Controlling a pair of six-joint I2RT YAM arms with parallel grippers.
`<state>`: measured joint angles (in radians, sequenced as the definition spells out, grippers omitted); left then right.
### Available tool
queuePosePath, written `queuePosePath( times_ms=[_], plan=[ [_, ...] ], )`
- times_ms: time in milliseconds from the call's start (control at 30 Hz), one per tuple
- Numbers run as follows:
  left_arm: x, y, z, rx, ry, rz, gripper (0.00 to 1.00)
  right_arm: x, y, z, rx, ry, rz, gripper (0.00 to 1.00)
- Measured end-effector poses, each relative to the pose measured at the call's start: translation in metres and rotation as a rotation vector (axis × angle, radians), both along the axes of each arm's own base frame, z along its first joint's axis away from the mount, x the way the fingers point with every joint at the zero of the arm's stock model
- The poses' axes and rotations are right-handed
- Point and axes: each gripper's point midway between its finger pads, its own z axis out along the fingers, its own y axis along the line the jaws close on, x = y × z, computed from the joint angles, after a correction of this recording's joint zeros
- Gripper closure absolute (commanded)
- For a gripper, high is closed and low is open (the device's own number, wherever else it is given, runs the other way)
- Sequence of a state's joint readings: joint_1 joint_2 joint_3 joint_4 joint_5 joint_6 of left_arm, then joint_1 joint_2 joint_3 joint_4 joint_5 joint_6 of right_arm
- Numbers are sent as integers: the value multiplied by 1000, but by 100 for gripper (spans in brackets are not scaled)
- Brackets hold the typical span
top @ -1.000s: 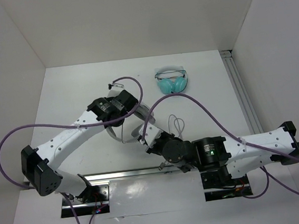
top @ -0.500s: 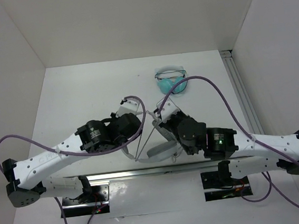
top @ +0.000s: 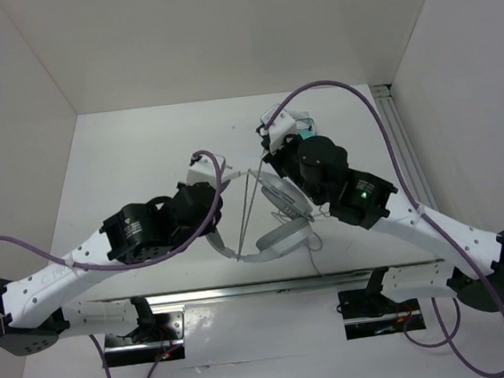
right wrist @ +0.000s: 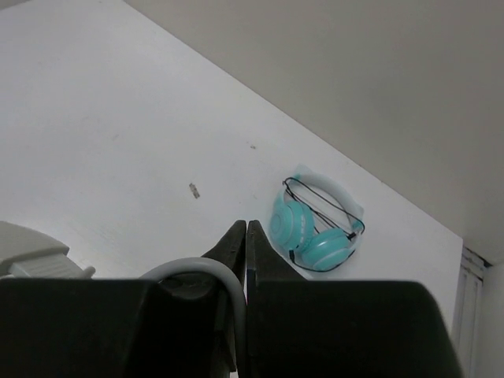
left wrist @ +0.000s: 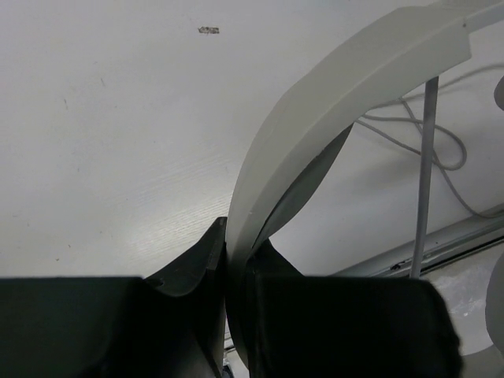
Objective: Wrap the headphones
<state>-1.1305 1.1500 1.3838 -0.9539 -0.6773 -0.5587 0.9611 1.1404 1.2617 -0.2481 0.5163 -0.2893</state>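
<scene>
The white headphones hang near the table's front middle, lifted by their headband. My left gripper is shut on the wide headband, which rises from between the jaws in the left wrist view. My right gripper is farther back, beside the teal headphones. Its jaws are closed, with the pale cable curving in between them. The thin cable runs taut from the right gripper down to the headphones. A slack loop of cable lies on the table.
The teal headphones, wound in a dark cord, lie at the back right of the table. A metal rail runs along the right wall and another rail along the front edge. White walls enclose the table on three sides.
My right gripper has moved from the middle of the table toward the back, drawing the cable taut. My left arm has risen while still holding the headband; the headphones have shifted rightward.
</scene>
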Motion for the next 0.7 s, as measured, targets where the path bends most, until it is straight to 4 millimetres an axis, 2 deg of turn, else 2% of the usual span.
queuePosePath(
  times_ms=[167,267,367,533,567,667,700],
  plan=[
    [-5,-3,-1,7,11,-44,100,0,7,17,17,-12,45,86],
    [-8,-3,-2,20,23,-67,100,11,5,17,11,-11,40,81],
    [-16,0,-8,81,54,-125,100,36,-10,18,22,-11,-14,74],
    [-36,13,-18,188,125,-218,100,79,-37,13,82,21,-64,74],
    [-37,15,-17,195,131,-223,100,84,-40,11,103,30,-56,78],
    [-39,18,-11,191,131,-223,100,91,-35,3,166,49,-3,100],
    [-39,19,-8,185,128,-223,100,90,-29,-1,182,55,21,100]
  ],
)
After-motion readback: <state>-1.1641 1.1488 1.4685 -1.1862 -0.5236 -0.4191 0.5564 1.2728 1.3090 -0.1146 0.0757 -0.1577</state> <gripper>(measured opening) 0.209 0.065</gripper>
